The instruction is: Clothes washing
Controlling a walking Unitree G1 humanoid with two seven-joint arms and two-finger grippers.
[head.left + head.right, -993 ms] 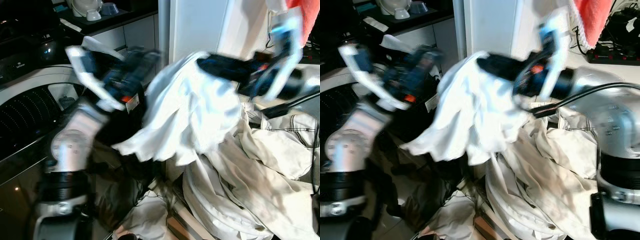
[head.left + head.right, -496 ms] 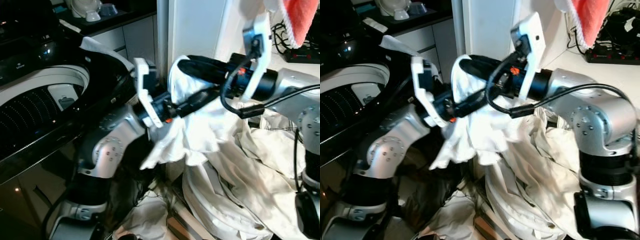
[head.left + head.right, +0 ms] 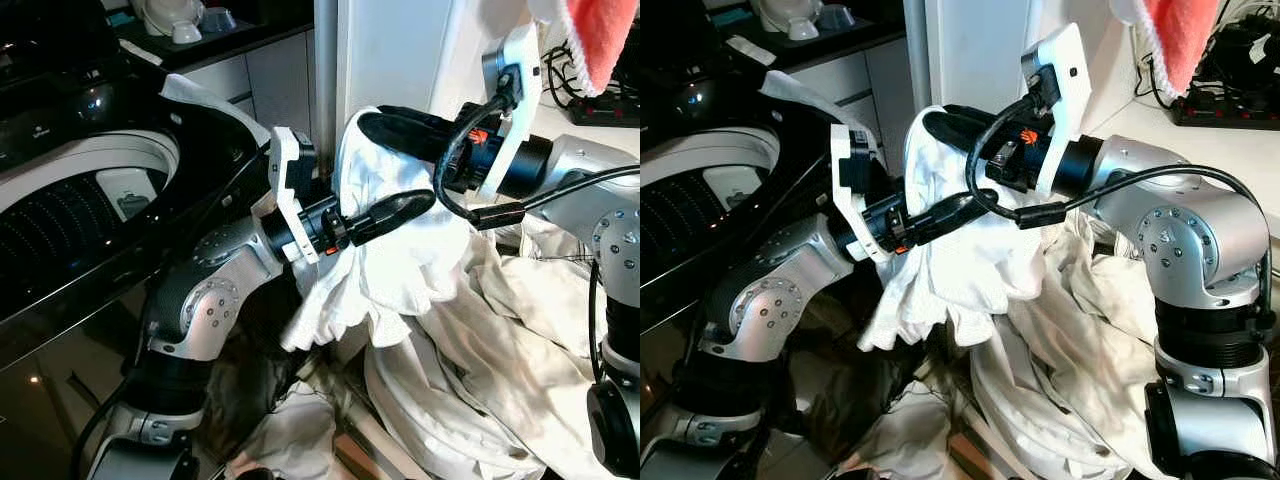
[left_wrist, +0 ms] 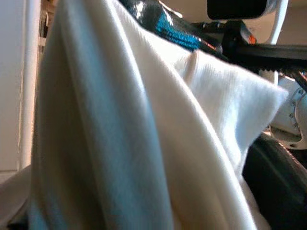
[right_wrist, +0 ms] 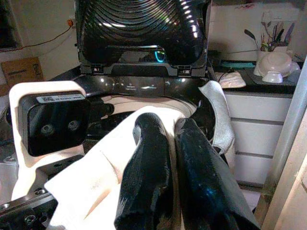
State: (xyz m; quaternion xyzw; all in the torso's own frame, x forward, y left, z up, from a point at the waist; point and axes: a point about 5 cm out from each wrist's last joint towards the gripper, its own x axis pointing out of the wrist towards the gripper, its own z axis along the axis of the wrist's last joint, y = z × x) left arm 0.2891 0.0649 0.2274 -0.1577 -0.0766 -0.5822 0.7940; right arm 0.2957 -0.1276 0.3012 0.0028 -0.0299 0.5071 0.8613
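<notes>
The right hand [image 3: 375, 125] holds its two black fingers [image 5: 192, 158] pressed close together, pinching the top of a white garment [image 3: 400, 255], which hangs down below it. The left hand [image 3: 405, 205] reaches in just beneath the right one, its fingers against the cloth; I cannot tell how far they are parted. Below both hands lies a heap of white laundry [image 3: 500, 370]. The open washing machine [image 3: 80, 180] stands beyond the left hand.
</notes>
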